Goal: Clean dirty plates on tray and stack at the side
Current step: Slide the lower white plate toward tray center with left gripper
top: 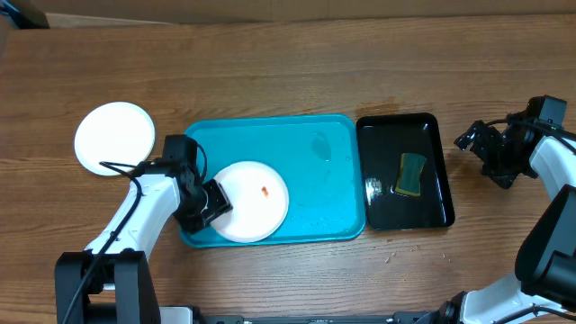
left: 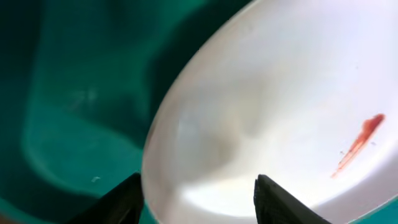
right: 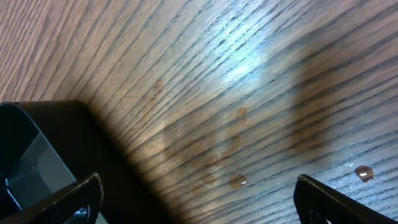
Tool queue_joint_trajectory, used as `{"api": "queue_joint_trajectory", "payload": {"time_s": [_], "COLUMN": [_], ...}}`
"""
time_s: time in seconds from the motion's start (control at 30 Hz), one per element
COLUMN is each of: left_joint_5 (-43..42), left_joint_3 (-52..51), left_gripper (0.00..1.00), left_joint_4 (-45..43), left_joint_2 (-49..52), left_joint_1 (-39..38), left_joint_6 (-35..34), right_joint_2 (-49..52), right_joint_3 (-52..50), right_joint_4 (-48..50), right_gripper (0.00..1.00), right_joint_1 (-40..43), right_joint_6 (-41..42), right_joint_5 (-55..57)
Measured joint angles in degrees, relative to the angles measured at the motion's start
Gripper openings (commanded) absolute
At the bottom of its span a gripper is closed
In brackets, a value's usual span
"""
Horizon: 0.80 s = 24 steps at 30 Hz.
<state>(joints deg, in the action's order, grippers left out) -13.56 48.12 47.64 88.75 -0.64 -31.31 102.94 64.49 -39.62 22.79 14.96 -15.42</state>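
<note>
- Dirty plate [top: 254, 202] lies in the front-left corner of the tray [top: 315, 126], its red smear [top: 265, 190] uncleaned.
- Left fingers [top: 216, 203] are apart, straddling the plate's left rim, not clamped. A shallow bite could let the plate slip or scrape across the tray.
- Right fingers [top: 480, 151] are spread wide and empty, over the bench [top: 504, 54] right of the tray. The sponge [top: 412, 174] is untouched, so the plate may be stacked dirty.

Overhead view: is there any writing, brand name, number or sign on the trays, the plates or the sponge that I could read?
No text can be read in any view.
turquoise tray: no label or mark.
plate on the tray: only an orange-red smear, no print.
white plate on the table: blank.
black tray and sponge: no brand visible.
</note>
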Motion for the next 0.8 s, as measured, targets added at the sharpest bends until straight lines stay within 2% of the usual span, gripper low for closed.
{"api": "queue_joint_trajectory", "payload": {"time_s": [0.2, 0.33, 0.53, 0.6, 0.8], "left_joint_5": [-2.6, -3.0, -0.7, 0.8, 5.6], "left_joint_3": [0.0, 0.0, 0.3, 1.1, 1.5], "left_gripper": [0.61, 0.66, 0.7, 0.65, 0.64], "left_joint_4": [-8.3, -11.1, -7.5, -6.6, -3.3], "left_joint_2": [0.0, 0.0, 0.0, 0.0, 0.8], "left_joint_1": [-0.3, -2.2, -3.7, -3.8, -4.3], "left_joint_6": [0.0, 0.0, 1.2, 2.8, 4.3], "right_joint_2": [0.0, 0.0, 0.0, 0.0, 0.0], "right_joint_3": [0.0, 0.0, 0.0, 0.0, 0.0], "right_joint_4": [0.0, 0.0, 0.0, 0.0, 0.0], "right_gripper": [1.0, 1.0, 1.0, 1.0, 1.0], "right_joint_1": [0.0, 0.0, 0.0, 0.0, 0.0], "right_joint_6": [0.0, 0.0, 0.0, 0.0, 0.0], "right_joint_5": [0.0, 0.0, 0.0, 0.0, 0.0]}}
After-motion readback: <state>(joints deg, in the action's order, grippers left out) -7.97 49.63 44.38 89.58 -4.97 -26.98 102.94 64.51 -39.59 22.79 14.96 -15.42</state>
